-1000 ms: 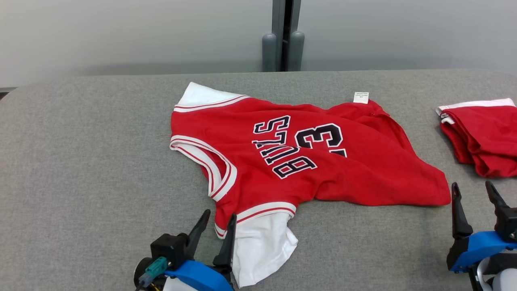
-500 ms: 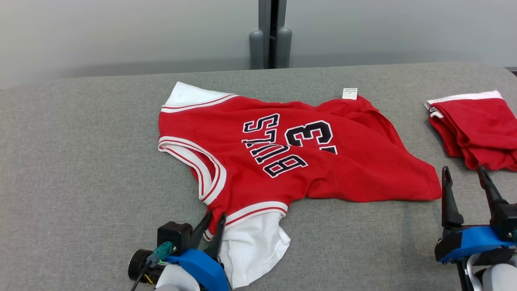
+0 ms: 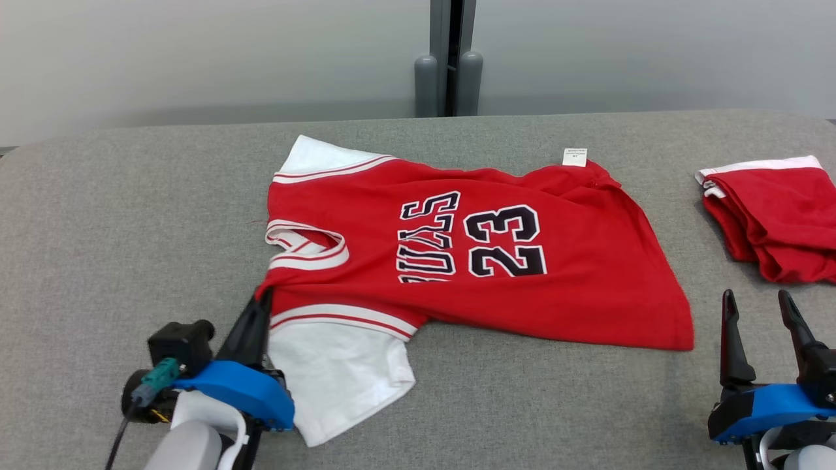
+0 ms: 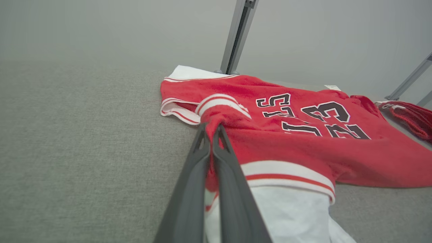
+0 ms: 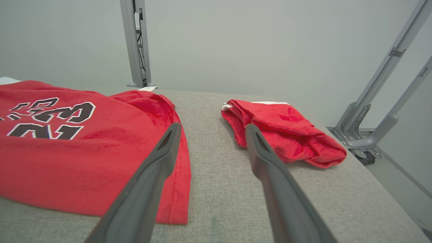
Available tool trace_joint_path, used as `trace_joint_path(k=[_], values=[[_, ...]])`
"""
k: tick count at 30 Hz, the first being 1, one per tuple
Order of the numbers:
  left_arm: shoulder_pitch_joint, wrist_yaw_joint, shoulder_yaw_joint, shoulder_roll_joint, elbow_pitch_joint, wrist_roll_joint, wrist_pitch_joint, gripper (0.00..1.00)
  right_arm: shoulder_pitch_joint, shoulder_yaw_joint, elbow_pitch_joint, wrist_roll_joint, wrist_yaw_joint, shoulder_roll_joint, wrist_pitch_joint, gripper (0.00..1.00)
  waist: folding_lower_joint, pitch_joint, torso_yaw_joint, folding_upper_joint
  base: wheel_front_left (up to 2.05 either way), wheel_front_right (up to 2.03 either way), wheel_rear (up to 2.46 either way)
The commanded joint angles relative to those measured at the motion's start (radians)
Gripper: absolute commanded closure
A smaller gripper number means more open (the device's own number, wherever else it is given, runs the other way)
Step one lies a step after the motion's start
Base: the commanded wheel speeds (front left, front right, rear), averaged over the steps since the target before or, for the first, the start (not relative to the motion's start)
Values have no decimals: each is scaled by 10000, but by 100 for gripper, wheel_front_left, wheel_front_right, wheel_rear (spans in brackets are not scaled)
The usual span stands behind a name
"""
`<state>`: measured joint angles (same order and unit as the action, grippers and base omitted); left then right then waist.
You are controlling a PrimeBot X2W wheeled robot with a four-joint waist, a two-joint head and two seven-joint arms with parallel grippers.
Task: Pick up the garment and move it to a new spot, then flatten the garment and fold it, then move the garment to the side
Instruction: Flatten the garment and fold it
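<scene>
A red jersey (image 3: 496, 261) with white sleeves and black "23" lettering lies spread on the grey table (image 3: 117, 215). My left gripper (image 3: 261, 301) is shut on the jersey's near-left shoulder edge, and the cloth bunches around the closed fingertips (image 4: 212, 130). The white sleeve (image 3: 333, 372) trails beside the fingers. The left wrist view shows the jersey (image 4: 303, 135) stretching away to the right. My right gripper (image 3: 757, 303) stands open near the jersey's lower right hem (image 5: 175, 189), not touching it, with bare table between its fingers (image 5: 162, 152).
A second folded red garment (image 3: 777, 215) with a white band lies at the table's right edge, just beyond my right gripper; it also shows in the right wrist view (image 5: 287, 131). A grey post (image 3: 449, 59) stands behind the table. Metal frame legs (image 5: 371, 118) are off the right side.
My left gripper shut on the jersey's shoulder and pulled it to the left, so the cloth straightened and the number now reads flat. The camera shifted a little; the right gripper stayed open.
</scene>
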<state>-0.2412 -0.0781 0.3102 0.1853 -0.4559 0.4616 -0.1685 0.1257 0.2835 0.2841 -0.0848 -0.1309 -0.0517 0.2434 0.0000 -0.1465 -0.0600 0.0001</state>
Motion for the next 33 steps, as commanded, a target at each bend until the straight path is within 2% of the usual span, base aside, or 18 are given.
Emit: trace_joint_path(k=[1,10,11,12,13,24,33], values=[[-196,87,-213,246,79,95,32,100,-133,21,76,61,3,12,61,0,0,-3,-16,-1,0,0,0],[-226,-8,-500,872,-773,465,744,100,-112,75,396,-74,3,13,103,0,0,-13,-149,-1,0,0,0],[-252,-24,-480,899,-878,457,690,63,-105,69,422,-72,3,12,111,0,0,-8,-164,-1,0,0,0],[-278,-59,-476,888,-942,472,596,20,-110,70,444,-68,3,12,123,0,0,0,-173,-1,0,0,0],[-286,-79,-480,829,-998,536,489,0,-120,74,478,-64,3,12,125,0,0,11,-173,-1,0,0,0],[-232,-250,-291,533,-741,458,-631,0,-184,-523,611,192,3,13,198,0,0,354,72,-1,0,0,0],[735,-16,-306,23,-145,586,-888,0,-379,-1253,789,654,3,10,220,0,0,784,254,-1,0,0,0]])
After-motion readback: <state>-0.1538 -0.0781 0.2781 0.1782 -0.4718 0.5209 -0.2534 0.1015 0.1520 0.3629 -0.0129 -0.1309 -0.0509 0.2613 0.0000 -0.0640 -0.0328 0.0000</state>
